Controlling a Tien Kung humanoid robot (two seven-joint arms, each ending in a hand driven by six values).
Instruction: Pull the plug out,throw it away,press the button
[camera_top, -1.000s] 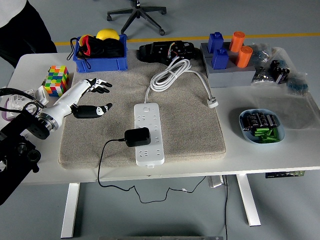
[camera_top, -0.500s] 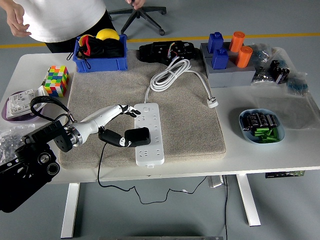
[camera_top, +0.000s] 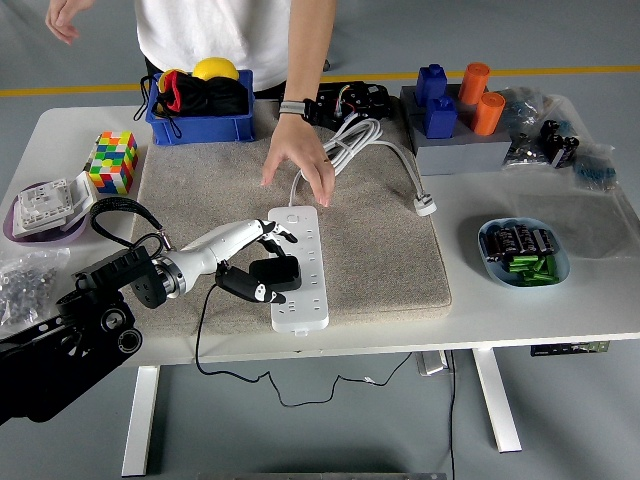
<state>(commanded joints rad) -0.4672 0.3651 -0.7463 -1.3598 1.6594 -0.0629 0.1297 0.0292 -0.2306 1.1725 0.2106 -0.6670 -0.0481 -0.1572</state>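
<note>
A white power strip (camera_top: 303, 275) lies lengthwise on the beige mat (camera_top: 385, 255). A black plug adapter (camera_top: 277, 273) sits in its left side, and its black cable (camera_top: 205, 325) runs off the table's front edge. My left hand (camera_top: 267, 263) straddles the plug. The black fingers (camera_top: 277, 233) rest on the strip just beyond the plug and the thumb (camera_top: 248, 289) lies just in front of it; they are not closed on it. A person's hand (camera_top: 300, 158) hovers with spread fingers over the strip's far end. I can make out the strip's button at its far end.
A coiled white cord (camera_top: 350, 145) with its plug (camera_top: 427, 206) lies behind the strip. A blue bin (camera_top: 200, 105), a colour cube (camera_top: 113, 160), a grey block with blue and orange pieces (camera_top: 455, 120) and a bowl of batteries (camera_top: 523, 253) ring the mat.
My left hand has swung in from the left onto the strip around the plug. The person has stepped up and reached a hand down over the mat near the strip's far end.
</note>
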